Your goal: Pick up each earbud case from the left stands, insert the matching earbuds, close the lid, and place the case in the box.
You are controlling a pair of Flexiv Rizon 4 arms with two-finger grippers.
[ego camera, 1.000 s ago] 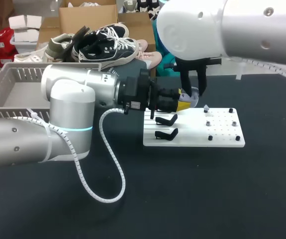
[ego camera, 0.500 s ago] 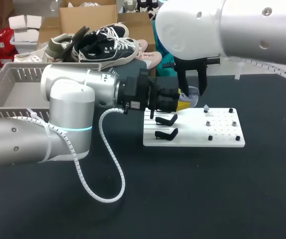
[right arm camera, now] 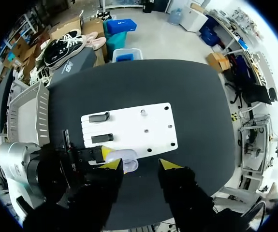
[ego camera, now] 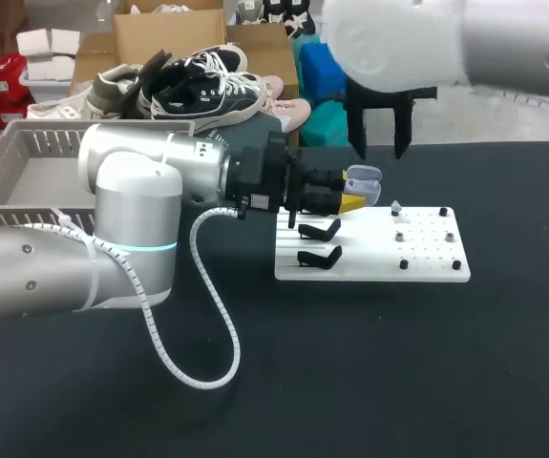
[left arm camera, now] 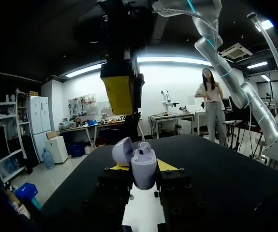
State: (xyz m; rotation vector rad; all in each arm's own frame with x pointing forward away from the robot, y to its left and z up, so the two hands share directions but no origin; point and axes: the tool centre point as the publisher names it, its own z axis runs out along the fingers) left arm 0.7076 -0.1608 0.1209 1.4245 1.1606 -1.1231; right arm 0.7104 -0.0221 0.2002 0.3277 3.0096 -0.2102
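**Head view and wrist views: case in hand, lid open, closing and boxing not yet done**

Your case (left arm camera: pixel 144 166) is off its stand and sits upright between the fingers of the left gripper (ego camera: pixel 350 191), which clamp it from two sides, above the near-left part of the white board (ego camera: pixel 427 262). Its lid (left arm camera: pixel 123 151) is swung back. In the left wrist view, one rounded earbud (left arm camera: pixel 144 148) seems to sit in the mouth of the case; whether a second one is beside it, you cannot tell from here.

The right gripper (ego camera: pixel 380 129) hangs above the case with its fingers spread and nothing between them.

Both black stands (ego camera: pixel 320 229) on the board are bare. A small grey piece (ego camera: pixel 395 205) stands on the far side of the board, too small to say if it is an earbud.

My judgement: picking up is done and the inserting is done at least in part. What is left is to check the second earbud, to close the lid, and to carry the case to the box (ego camera: pixel 26 167) at the left. No case shows in the part of the box that you can see, so whether another case was already handled is not clear.
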